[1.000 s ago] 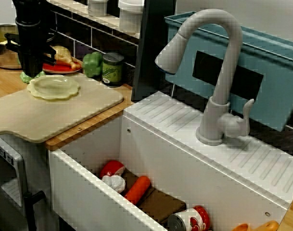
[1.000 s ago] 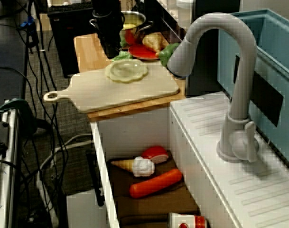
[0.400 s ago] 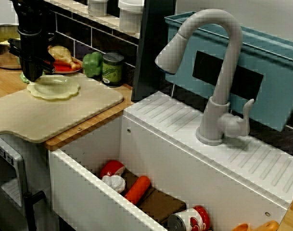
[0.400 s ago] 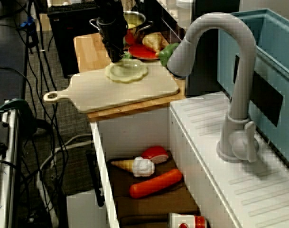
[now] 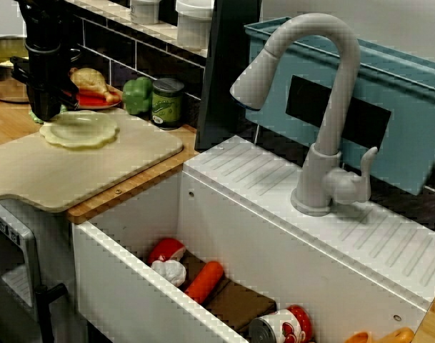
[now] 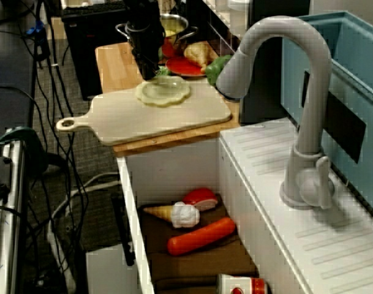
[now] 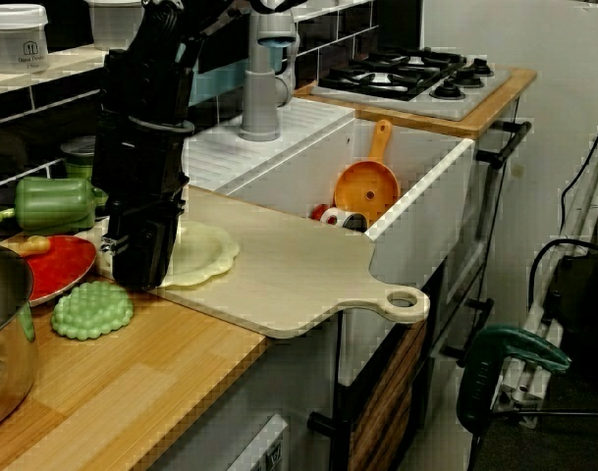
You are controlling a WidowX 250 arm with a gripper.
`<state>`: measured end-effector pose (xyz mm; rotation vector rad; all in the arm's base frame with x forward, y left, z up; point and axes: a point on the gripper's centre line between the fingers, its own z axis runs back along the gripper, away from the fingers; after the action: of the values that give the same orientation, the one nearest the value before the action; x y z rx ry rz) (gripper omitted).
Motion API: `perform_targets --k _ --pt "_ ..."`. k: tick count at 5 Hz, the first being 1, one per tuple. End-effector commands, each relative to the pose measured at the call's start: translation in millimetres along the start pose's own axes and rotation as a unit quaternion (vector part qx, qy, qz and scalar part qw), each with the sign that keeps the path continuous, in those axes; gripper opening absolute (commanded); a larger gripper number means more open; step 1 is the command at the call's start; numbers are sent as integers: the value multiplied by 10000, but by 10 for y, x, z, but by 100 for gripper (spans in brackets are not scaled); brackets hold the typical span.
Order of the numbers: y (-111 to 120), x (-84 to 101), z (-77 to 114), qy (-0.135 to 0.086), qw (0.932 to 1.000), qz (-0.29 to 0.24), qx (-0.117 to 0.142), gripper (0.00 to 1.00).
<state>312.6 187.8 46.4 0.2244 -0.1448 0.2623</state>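
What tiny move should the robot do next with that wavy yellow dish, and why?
Probably close the jaws gently on the rim of the wavy yellow dish. They are down at one edge of it, where it lies flat on the cutting board, and none of the views shows whether they grip it. Lifting before that might leave it behind.

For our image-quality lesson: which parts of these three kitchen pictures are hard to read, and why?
View facing the faucet: blocky edges; the black gripper reads as one dark mass, fingers indistinguishable. View along the counter: floor cables lie in dim light. View from the counter's end: the gripper hides part of the pale dish.
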Motion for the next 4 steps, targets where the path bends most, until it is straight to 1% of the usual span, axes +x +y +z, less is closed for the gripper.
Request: perform_targets --k 1,4 --pt "90 121 120 -110 9999 38 107 0" --pt "92 139 142 -47 9999 97 89 0"
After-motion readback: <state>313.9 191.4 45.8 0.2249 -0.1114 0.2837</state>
